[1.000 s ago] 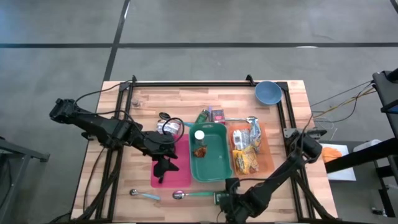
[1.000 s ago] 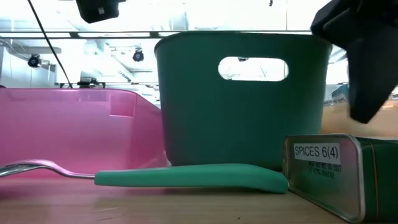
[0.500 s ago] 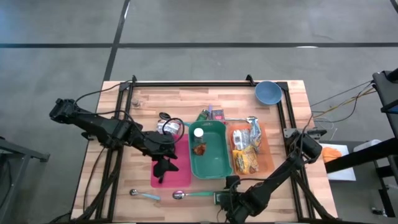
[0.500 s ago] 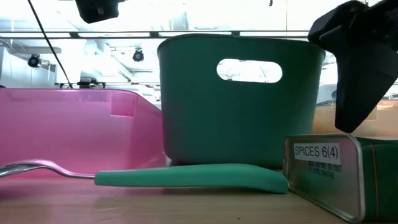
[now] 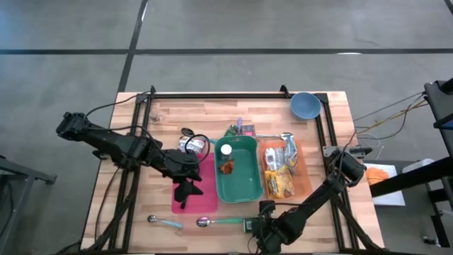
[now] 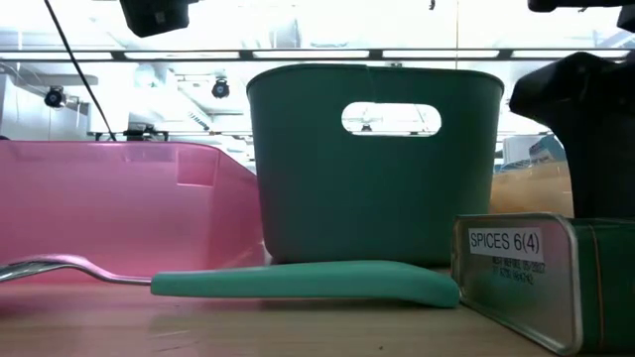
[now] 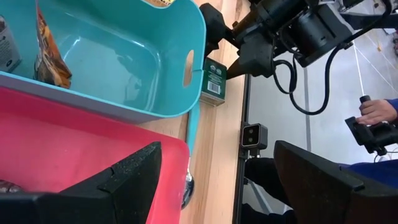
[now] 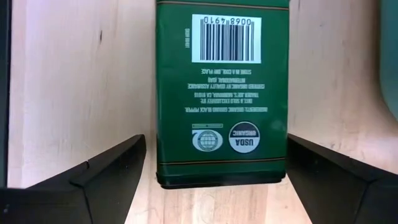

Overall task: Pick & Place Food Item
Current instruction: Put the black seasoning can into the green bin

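Observation:
A green spice tin (image 8: 222,93) lies flat on the wooden table near its front edge, also seen as the tin (image 5: 249,225) and the tin (image 6: 541,283). My right gripper (image 8: 214,186) hangs open just above it, pointing steeply down. One finger stands on each side of the tin's end, with a gap on the left side only. My left gripper (image 5: 185,193) waits open over the pink tray (image 5: 207,202). The green bin (image 5: 237,180) holds a white-capped bottle (image 5: 226,151) and a brown packet (image 5: 227,168).
An orange tray (image 5: 303,180) with snack packets lies right of the bin, and a blue bowl (image 5: 304,105) sits at the far right corner. Two spoons (image 5: 212,222) lie along the front edge. A person's hand (image 7: 373,115) shows beyond the table.
My right gripper has sunk toward the spice tin, still open. In the low view the green bin now looks a little smaller and farther off than a second ago.

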Controlling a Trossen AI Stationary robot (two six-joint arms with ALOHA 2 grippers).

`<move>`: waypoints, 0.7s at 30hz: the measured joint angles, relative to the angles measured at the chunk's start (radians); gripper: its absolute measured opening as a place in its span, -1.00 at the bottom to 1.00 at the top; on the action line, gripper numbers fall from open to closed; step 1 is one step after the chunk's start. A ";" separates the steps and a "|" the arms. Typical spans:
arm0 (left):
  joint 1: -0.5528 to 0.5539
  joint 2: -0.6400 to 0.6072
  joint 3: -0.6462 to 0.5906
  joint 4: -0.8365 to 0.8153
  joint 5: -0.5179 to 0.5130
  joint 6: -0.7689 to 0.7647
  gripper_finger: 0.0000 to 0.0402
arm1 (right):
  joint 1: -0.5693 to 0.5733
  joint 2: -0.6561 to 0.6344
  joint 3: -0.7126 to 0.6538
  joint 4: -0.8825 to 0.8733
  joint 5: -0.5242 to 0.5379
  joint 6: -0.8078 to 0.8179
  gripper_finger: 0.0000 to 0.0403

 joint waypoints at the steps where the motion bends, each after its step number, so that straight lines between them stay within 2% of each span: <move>1: 0.000 0.000 0.000 0.000 0.000 0.000 0.55 | 0.000 0.000 0.000 0.000 0.001 0.000 0.82; 10: 0.000 0.000 0.000 -0.002 0.000 0.001 0.55 | 0.001 0.000 0.002 0.000 0.030 -0.001 0.80; 13: 0.000 0.000 0.000 -0.002 0.000 0.002 0.55 | 0.001 0.000 0.003 0.000 0.031 -0.001 0.64; 17: 0.000 0.000 0.000 -0.002 0.000 0.004 0.55 | 0.001 -0.001 0.004 0.000 0.005 0.006 0.31; 21: 0.000 0.000 0.000 -0.002 0.002 0.004 0.55 | 0.001 -0.003 0.005 0.000 -0.018 0.027 0.29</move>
